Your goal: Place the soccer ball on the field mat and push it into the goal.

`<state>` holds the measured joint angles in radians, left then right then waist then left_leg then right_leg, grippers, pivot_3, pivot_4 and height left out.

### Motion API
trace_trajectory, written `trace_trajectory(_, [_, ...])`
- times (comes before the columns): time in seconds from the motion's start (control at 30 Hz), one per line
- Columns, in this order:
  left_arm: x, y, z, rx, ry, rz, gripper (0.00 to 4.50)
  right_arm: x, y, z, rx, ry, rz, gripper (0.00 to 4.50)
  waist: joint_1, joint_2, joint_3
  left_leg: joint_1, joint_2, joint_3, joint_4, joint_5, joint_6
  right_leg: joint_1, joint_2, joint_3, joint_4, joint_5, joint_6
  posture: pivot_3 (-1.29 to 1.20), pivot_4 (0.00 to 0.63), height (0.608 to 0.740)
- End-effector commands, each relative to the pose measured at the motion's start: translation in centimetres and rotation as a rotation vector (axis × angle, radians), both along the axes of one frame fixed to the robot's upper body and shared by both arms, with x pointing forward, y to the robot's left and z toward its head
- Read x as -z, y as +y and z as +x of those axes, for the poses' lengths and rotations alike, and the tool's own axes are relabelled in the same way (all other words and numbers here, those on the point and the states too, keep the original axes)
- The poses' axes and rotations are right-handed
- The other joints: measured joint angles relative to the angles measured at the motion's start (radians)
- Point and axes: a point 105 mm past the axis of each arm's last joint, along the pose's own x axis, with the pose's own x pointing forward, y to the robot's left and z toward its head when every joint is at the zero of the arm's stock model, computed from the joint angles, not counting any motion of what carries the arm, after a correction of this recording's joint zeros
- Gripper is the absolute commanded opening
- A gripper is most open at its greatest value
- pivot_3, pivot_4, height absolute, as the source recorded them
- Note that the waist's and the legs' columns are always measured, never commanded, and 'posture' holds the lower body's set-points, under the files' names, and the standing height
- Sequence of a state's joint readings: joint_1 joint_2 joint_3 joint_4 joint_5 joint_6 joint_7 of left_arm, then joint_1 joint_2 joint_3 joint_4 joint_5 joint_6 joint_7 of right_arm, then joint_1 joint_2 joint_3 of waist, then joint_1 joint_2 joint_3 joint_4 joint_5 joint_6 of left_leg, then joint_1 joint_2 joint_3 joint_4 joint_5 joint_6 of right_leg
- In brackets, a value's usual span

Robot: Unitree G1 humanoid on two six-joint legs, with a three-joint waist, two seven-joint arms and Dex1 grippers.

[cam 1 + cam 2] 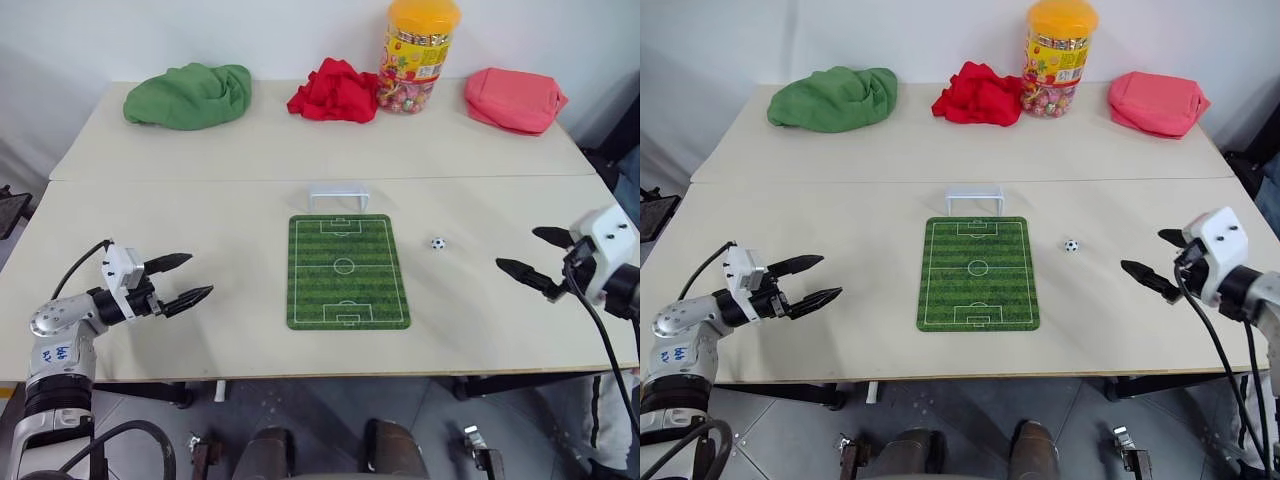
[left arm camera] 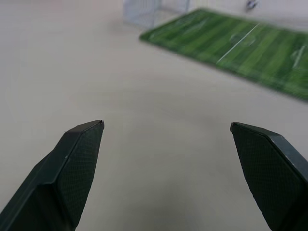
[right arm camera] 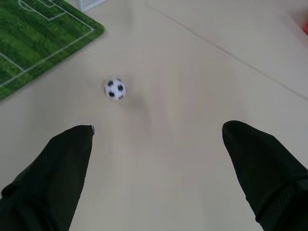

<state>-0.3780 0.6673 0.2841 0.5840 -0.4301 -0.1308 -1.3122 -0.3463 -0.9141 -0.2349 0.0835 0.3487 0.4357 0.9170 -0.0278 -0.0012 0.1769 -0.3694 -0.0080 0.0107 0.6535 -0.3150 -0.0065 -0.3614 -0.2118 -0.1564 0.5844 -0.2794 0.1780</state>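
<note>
The tiny black-and-white soccer ball (image 1: 438, 243) rests on the bare table, just right of the green striped field mat (image 1: 347, 270). The small white goal (image 1: 338, 196) stands at the mat's far end. My right gripper (image 1: 525, 253) hovers open to the right of the ball, pointing toward it, apart from it; the right wrist view shows the ball (image 3: 114, 89) ahead of the spread fingers. My left gripper (image 1: 184, 281) is open and empty well left of the mat, pointing toward it. In the left wrist view the mat (image 2: 240, 45) and goal (image 2: 142, 10) lie beyond its fingers.
Along the back of the table (image 1: 200, 180) lie a green cloth bundle (image 1: 188, 95), a red cloth (image 1: 335, 90), a candy jar with an orange lid (image 1: 418, 55) and a pink bag (image 1: 514, 99). A seam runs across the table behind the goal.
</note>
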Motion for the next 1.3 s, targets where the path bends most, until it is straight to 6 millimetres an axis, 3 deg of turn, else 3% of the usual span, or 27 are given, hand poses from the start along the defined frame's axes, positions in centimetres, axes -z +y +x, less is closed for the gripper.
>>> trace_trajectory(0.03, [-2.2,-2.2,-1.6,0.228,-0.100,-0.085,4.50,0.3,1.4,1.7,-0.065,0.049,-0.015,4.48,0.000,0.000,0.000,-0.001,0.000,0.000,0.000,0.000,0.000,0.000,0.000,0.000,0.000,0.000,0.000,0.00,0.150,0.740])
trace_trajectory(0.17, [-2.1,-2.8,-2.9,0.353,-0.097,-0.080,4.50,0.8,2.4,3.8,-0.115,0.058,-0.050,4.48,0.000,0.000,0.000,-0.001,0.002,0.000,0.001,0.000,0.000,-0.001,0.002,0.000,0.000,0.000,0.000,0.00,0.150,0.740])
trace_trajectory(0.33, [-1.6,-2.4,-4.0,0.374,-0.085,-0.053,4.50,2.6,3.2,5.8,-0.151,0.093,-0.085,4.48,-0.003,0.000,0.000,-0.002,0.002,0.000,0.001,0.000,0.000,-0.001,0.002,0.000,0.000,0.000,0.000,0.00,0.150,0.740])
trace_trajectory(0.63, [-1.1,-1.6,-6.2,0.337,-0.056,-0.061,4.50,3.6,4.9,7.5,-0.204,0.106,-0.054,4.48,-0.006,0.001,0.001,-0.002,0.003,0.000,0.001,0.000,-0.001,-0.002,0.003,0.000,0.000,0.001,-0.001,0.00,0.150,0.740])
trace_trajectory(0.8, [-1.3,-1.6,-6.3,0.314,-0.060,-0.071,4.50,4.6,5.3,8.1,-0.194,0.143,-0.061,4.48,-0.003,0.001,0.001,-0.002,0.004,0.000,0.002,-0.001,-0.001,-0.001,0.004,0.001,0.000,0.001,-0.002,0.00,0.150,0.740])
trace_trajectory(0.9, [-1.4,-1.6,-6.2,0.293,-0.056,-0.081,4.50,5.0,5.3,8.0,-0.200,0.154,-0.061,3.96,-0.004,0.001,0.001,-0.002,0.004,0.000,0.002,-0.001,-0.001,-0.001,0.004,0.001,0.000,0.001,-0.002,0.00,0.150,0.740])
trace_trajectory(1.2, [-0.6,-0.7,-4.2,0.125,0.002,-0.055,4.50,4.3,4.7,8.2,-0.174,0.120,-0.043,1.04,-0.003,0.001,0.001,-0.001,0.004,0.000,0.004,-0.001,-0.001,0.000,0.004,0.001,0.000,0.001,-0.002,0.00,0.150,0.740])
trace_trajectory(1.3, [-0.5,-1.0,-4.0,0.134,0.015,-0.060,4.50,3.6,4.9,8.4,-0.172,0.082,-0.019,0.85,-0.003,0.001,0.001,-0.001,0.004,0.000,0.004,-0.001,-0.001,0.000,0.004,0.001,0.000,0.001,-0.002,0.00,0.150,0.740])
